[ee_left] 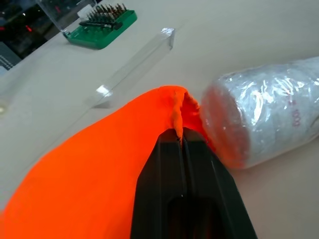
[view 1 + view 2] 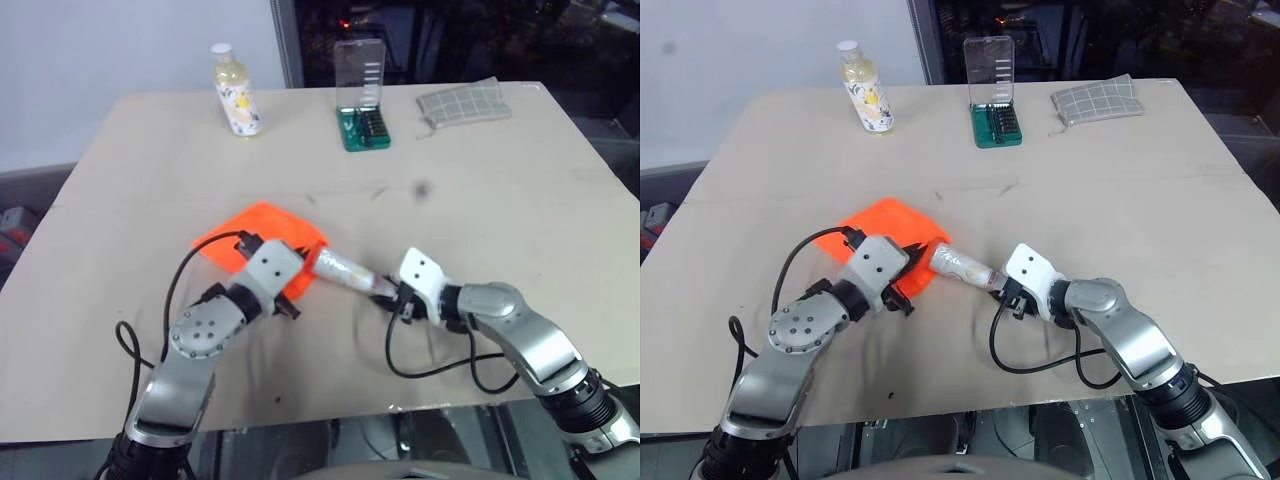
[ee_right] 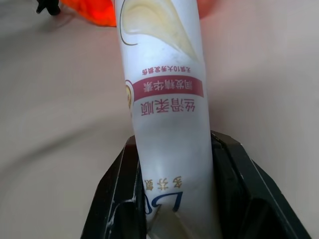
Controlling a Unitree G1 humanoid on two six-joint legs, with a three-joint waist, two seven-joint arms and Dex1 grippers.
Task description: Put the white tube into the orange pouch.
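The orange pouch lies flat on the tan table, left of centre. My left gripper is shut on the pouch's near right edge, pinching a fold of fabric between its fingers. My right gripper is shut on the white tube, gripping it near its back end. The tube lies nearly level and points left. Its front end sits right at the pouch's pinched edge, touching or almost touching the fabric. In the right wrist view, the tube runs up from between the fingers toward the pouch.
At the back of the table stand a white-capped bottle of yellowish liquid, a green bit-set case with its clear lid up, and a grey checked pouch. A clear plastic strip lies beyond the orange pouch. Black cables loop beside both wrists.
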